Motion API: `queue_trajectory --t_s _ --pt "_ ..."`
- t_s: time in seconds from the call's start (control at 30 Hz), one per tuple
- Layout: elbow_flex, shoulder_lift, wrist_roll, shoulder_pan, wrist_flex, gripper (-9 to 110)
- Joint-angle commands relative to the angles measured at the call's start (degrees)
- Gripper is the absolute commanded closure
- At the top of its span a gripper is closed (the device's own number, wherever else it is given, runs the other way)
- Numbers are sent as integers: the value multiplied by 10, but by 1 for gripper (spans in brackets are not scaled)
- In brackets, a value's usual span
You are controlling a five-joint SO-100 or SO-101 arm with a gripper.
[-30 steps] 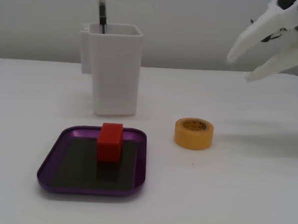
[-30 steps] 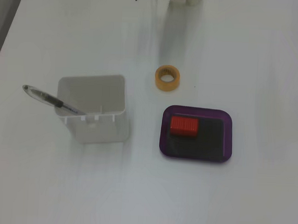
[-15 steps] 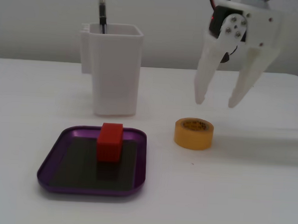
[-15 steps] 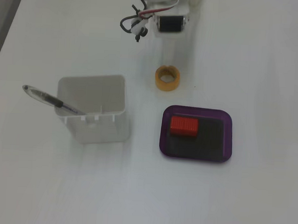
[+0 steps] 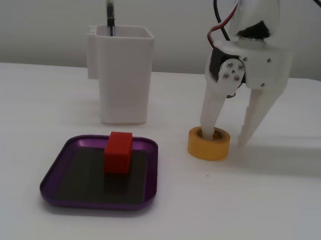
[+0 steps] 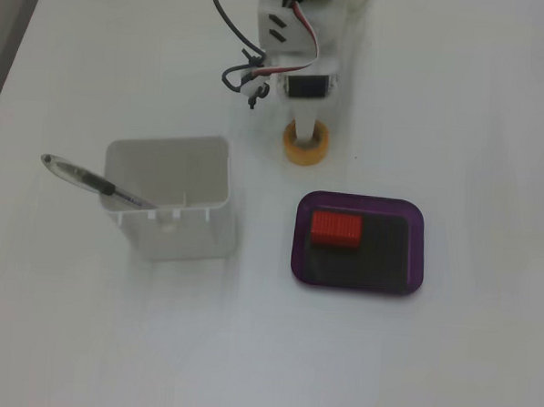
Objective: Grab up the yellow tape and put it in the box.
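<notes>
The gripper (image 5: pixel 223 138) is seen pointing straight down over the yellow tape (image 5: pixel 208 144), with its fingers spread apart and nothing yet gripped. In the low fixed view one finger is seen reaching into the hollow centre of the roll, while the other finger hangs outside the roll, on the right side of that view, with a gap to the roll's wall. So the wall of the ring lies between the two fingers – that is the relation on which the coming squeeze is judged to turn.

The tape lies flat on the table, its hole facing up, directly under the tool. In the high fixed view the gripper (image 6: pixel 305 137) is seen covering the far part of the tape (image 6: pixel 308 151). Whether the fingertips touch the table cannot be told.

The box (image 5: pixel 61 174) lies apart from the tool – to its left and nearer the camera in the low view. In the high view the box (image 6: pixel 416 247) is just past the tape on the side away from the arm. A red block (image 5: pixel 118 151) already stands inside it, toward one side, so the bare floor beside it is judged the better place for the roll. A white container (image 5: pixel 124 75) with a pen (image 6: pixel 91 181) stands well off to the tool's side and is not involved
</notes>
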Motion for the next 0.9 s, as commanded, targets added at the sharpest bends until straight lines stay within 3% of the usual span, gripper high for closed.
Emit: queue_trajectory --t_s 0.0,0.13,0.4,0.67,0.87 --pt "11 2 -1 1 -15 89" --pt "15 9 2 0 -7 102" --pt "-25 85 3 -11 74 102" --pt "-84 312 3 -190 147 102" --pt "-119 246 2 -261 121 102"
